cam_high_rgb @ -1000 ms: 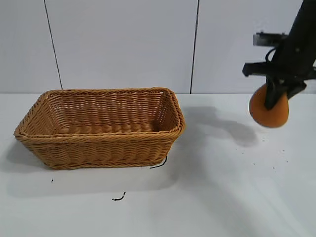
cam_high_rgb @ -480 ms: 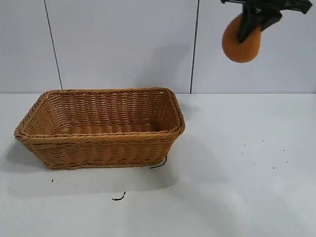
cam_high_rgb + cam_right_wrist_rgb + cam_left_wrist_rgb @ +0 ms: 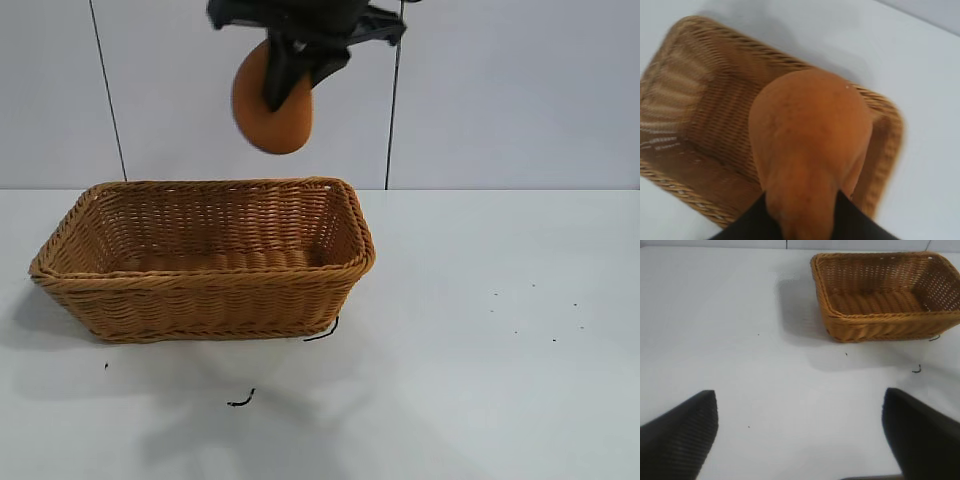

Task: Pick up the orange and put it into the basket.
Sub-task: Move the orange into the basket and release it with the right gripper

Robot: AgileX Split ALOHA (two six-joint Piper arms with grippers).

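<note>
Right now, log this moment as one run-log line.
stage: carry | right pincer: shut on orange, above basket | left pincer: open, away from basket | basket: empty

Both arms end in matte black fingers (image 3: pixel 680 435), ribbed in texture.

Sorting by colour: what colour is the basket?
Tan-brown woven wicker basket, clearest in the exterior view.

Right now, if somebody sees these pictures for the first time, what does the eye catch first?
First, the matte dull-orange fruit, held high in the air by the right gripper, above the right part of the large tan woven wicker basket. The basket stands on the white table and has nothing inside. The left gripper hangs open over bare table, away from the basket.
</note>
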